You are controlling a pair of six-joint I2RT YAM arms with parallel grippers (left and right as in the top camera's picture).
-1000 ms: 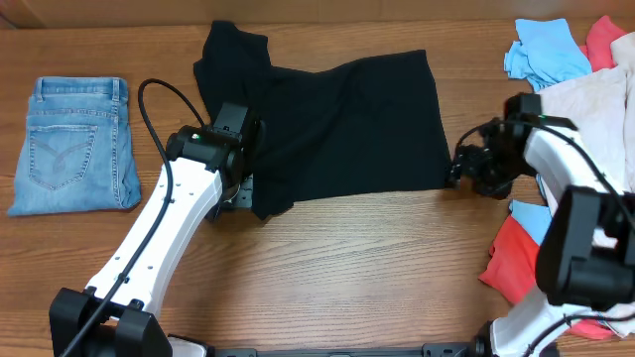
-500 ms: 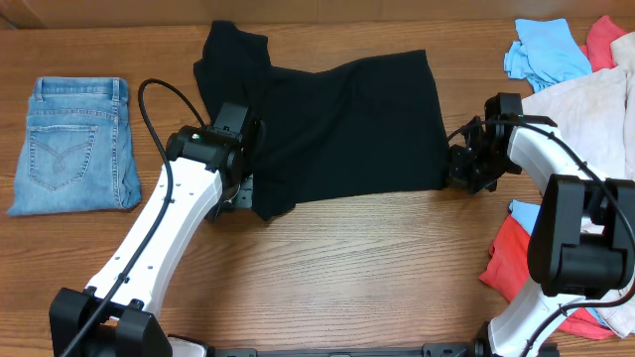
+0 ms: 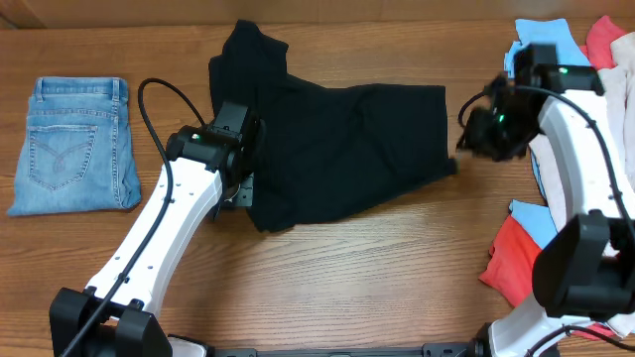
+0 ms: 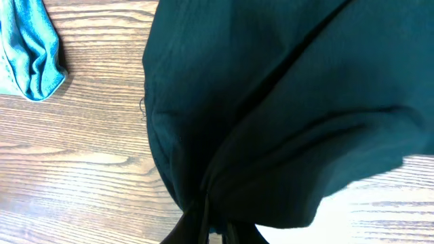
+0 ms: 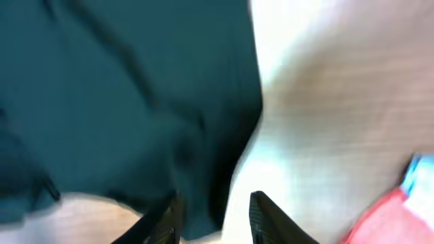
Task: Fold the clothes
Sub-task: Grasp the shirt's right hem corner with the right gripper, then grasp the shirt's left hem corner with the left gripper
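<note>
A wooden table [image 3: 377, 268] fills the overhead view. At its far left lies a pair of folded blue jeans [image 3: 74, 144], flat and well apart from everything else.

The left arm rises from the lower left of the frame. The left gripper [image 3: 241, 193] sits at the left edge of the black T-shirt [image 3: 342, 149], pressed together on a pinch of it. In the left wrist view the dark cloth gathers into folds that run down into the closed fingers at the bottom edge.

The T-shirt lies spread across the upper middle of the table, one sleeve reaching towards the top edge and its right side slanting up to the right.

Just beside that right side hangs the right gripper [image 3: 474, 134]. The right wrist view is blurred, yet its two fingers show apart at the bottom, mostly dark cloth between them, with a strip of bare wood. The shirt's edge runs down by one finger. Whether the cloth touches it cannot be told.

At the right edge sits a loose pile: a light blue garment [image 3: 541, 50] and a coral garment [image 3: 605, 38] at the top, a cream garment [image 3: 595, 99] below them, more coral cloth [image 3: 516, 263] at the lower right.
</note>
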